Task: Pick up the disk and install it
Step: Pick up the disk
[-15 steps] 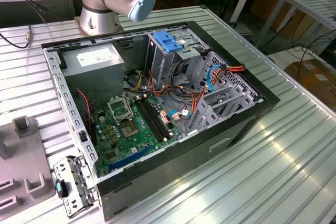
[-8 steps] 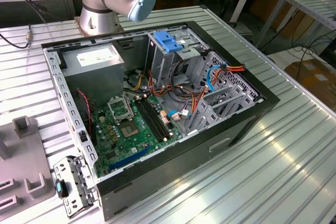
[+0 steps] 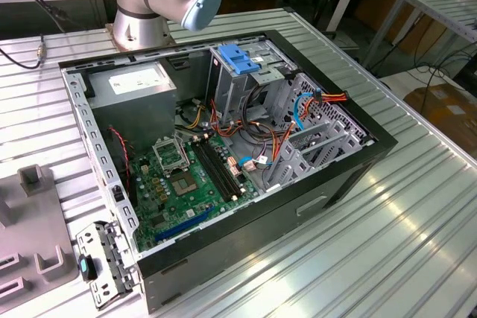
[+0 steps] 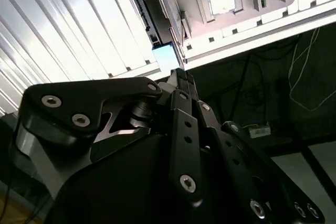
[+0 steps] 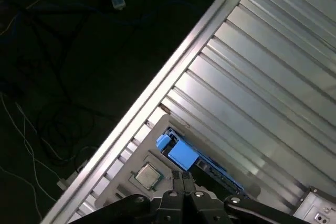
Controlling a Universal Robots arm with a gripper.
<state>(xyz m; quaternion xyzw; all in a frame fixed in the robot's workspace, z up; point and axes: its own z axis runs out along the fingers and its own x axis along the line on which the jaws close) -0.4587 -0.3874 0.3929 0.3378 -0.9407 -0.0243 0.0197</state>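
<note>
The ribbed table (image 3: 417,243) carries the computer case (image 3: 298,214), which lies open on its side, I judge so the drive cage (image 3: 238,87) is reachable. On the grey fixture tray (image 4: 273,17) the disk (image 5: 182,156) seems to stand on edge, blue rail outward, presumably for pinching. My gripper (image 5: 182,174) hovers just short of it, fingers drawn together and holding nothing.

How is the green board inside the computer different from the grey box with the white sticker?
The green board lies flat on the bottom of the case. The grey box is thick and fills a corner near the arm's base. The green board is crowded with slots and small parts, while the grey box is plain metal with a white sticker on top. Both sit inside the open computer case.
</note>
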